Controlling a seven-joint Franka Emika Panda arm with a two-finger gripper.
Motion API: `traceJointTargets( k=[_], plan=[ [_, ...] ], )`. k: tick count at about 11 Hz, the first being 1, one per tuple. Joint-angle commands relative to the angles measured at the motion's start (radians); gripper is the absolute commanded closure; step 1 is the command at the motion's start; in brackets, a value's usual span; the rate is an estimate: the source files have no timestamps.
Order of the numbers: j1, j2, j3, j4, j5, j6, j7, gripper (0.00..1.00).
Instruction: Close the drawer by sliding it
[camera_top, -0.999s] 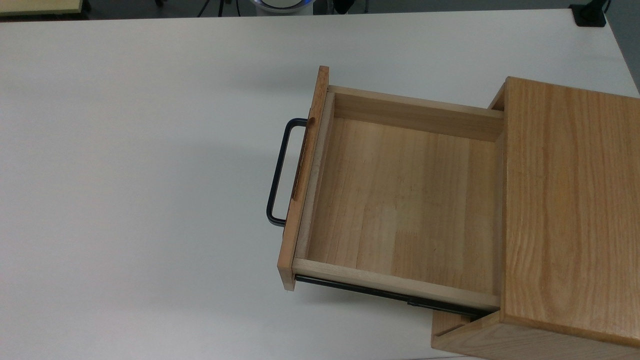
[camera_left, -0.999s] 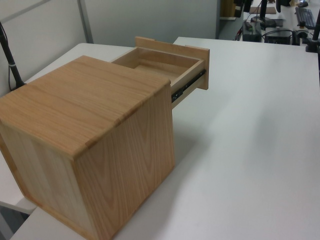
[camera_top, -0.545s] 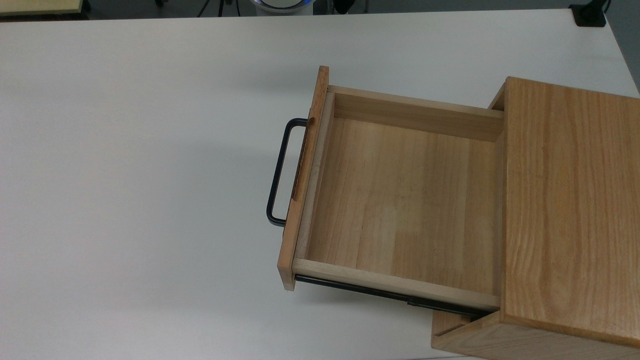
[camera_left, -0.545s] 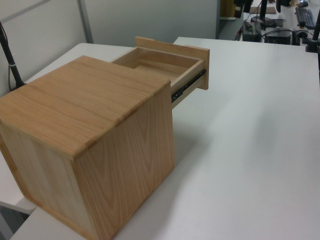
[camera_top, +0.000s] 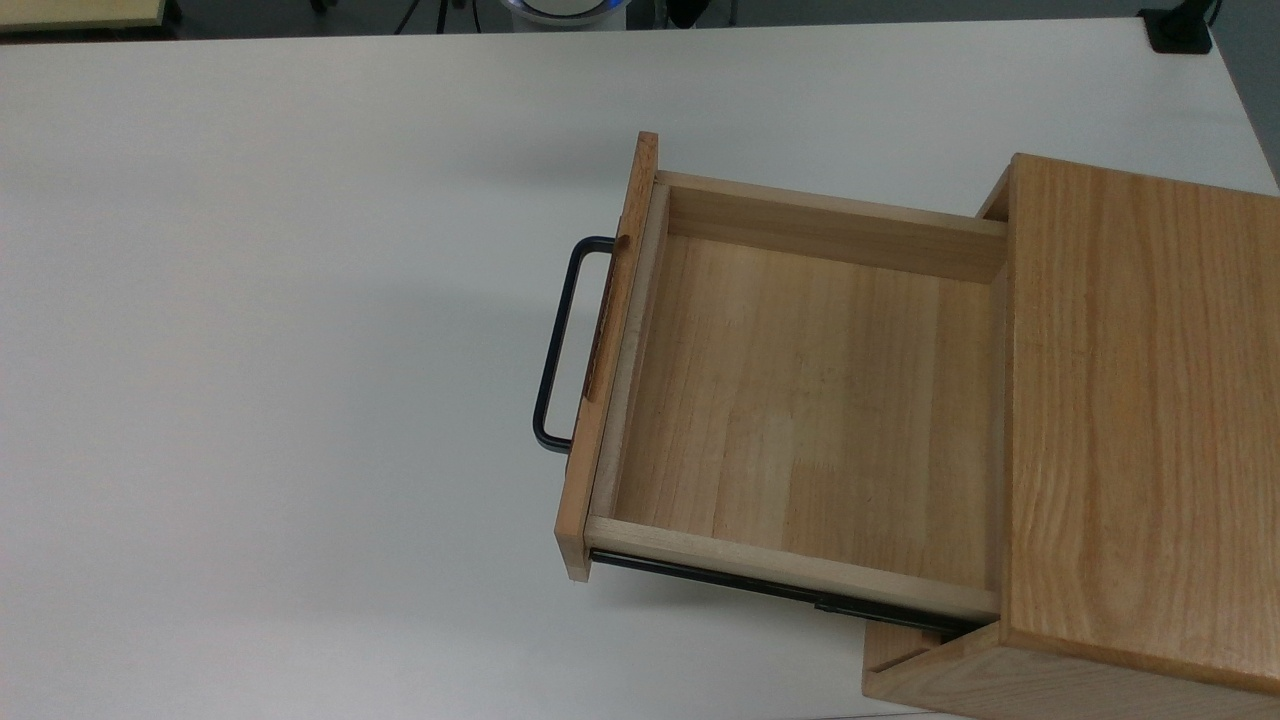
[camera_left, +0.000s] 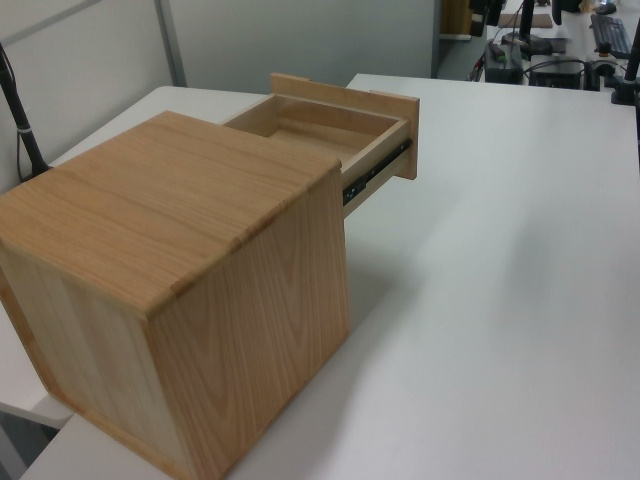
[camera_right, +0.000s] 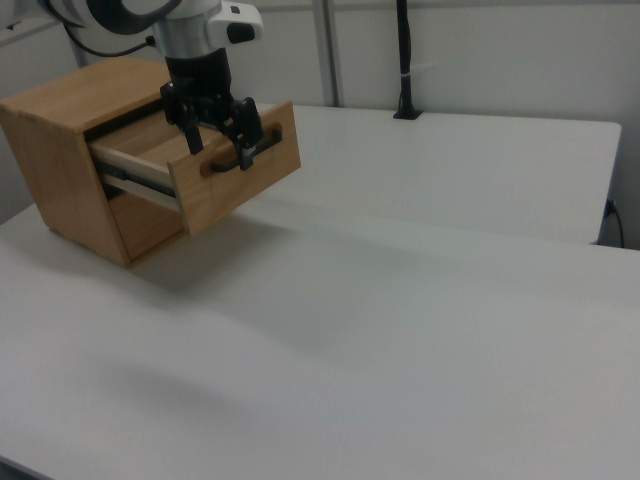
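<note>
We note the gripper hanging fingers-down before the open drawer, apparently near its handle; it is fully open.

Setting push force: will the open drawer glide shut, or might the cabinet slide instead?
The drawer probably glides easily on its black metal rail. Wooden and empty, it is likely stiff and light. The cabinet stands on a smooth table, so it might shift.

Your arm in the right view has rounded white shells with dark bands at the joints, ending in a grey wrist section and a black two-fingered tool with blocky fingers.
</note>
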Motion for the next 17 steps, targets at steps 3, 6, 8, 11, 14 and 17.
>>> traceJointTargets(
  k=[3, 6, 8, 11, 14, 17],
  plan=[
    [0.008, 0.009, -0.014, -0.036, -0.017, 0.04, -0.28, 0.0],
    [0.007, 0.047, -0.017, -0.035, -0.013, 0.147, -0.279, 0.0],
    [0.008, 0.098, -0.017, -0.033, -0.003, 0.292, -0.227, 0.23],
    [0.016, 0.196, -0.014, -0.027, -0.002, 0.536, 0.205, 1.0],
    [0.027, 0.27, -0.005, -0.021, -0.003, 0.697, 0.376, 1.0],
    [0.083, 0.314, -0.005, -0.021, -0.008, 0.716, 0.485, 1.0]
  ],
)
